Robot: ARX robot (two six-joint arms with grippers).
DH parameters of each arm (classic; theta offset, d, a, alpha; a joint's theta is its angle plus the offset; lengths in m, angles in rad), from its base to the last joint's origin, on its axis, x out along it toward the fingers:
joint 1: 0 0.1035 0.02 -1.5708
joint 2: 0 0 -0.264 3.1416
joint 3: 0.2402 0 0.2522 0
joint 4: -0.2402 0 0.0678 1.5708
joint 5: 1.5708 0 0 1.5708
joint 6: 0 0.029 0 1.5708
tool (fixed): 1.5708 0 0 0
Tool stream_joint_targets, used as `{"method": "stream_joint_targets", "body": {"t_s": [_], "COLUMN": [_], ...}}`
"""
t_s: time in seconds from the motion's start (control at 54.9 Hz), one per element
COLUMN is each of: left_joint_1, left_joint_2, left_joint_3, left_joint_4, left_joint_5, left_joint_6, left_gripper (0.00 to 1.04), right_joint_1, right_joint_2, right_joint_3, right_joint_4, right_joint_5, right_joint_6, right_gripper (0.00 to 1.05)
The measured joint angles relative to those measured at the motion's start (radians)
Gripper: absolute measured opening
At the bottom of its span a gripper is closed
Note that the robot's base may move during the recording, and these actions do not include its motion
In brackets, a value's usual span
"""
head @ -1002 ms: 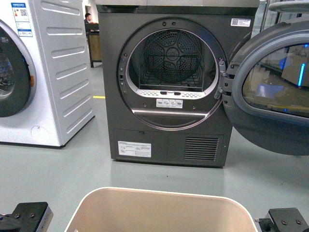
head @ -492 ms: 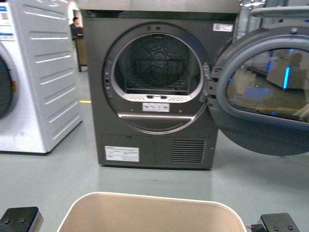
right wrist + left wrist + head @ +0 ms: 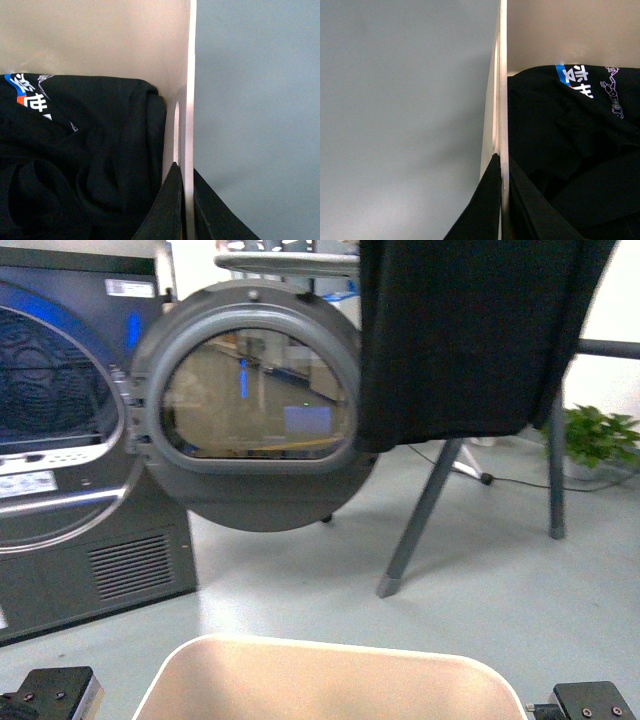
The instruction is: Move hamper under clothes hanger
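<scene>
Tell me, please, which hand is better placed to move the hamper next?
Right, marginally: the clothes hanger stands ahead on that side. Left hand and right hand each clamp a hamper wall.

One beige hamper shows at the bottom centre of the front view. Two tools grip it, the left tool and the right tool. Each has two black fingers, one on either side of a hamper wall. One dark grey dryer fills the left of the frame, with one round door. One clothes hanger stands at the upper right, two legs in view and one black garment draped over it. One potted plant is at the right edge. Dark clothing lies in the hamper; the number of pieces cannot be told.
</scene>
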Motion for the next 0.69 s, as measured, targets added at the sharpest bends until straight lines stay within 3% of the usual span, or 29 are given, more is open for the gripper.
{"method": "stream_joint_targets", "body": {"t_s": [0.692], "left_joint_1": [0.001], "left_joint_2": [-0.001], "left_joint_3": [-0.002], "left_joint_4": [0.000], "left_joint_5": [-0.001], "left_joint_6": [0.001], "left_gripper": [0.04], "right_joint_1": [0.003], "right_joint_2": [0.000], "right_joint_3": [0.000], "right_joint_4": [0.000], "right_joint_5": [-0.002], "right_joint_6": [0.000], "right_gripper": [0.03]}}
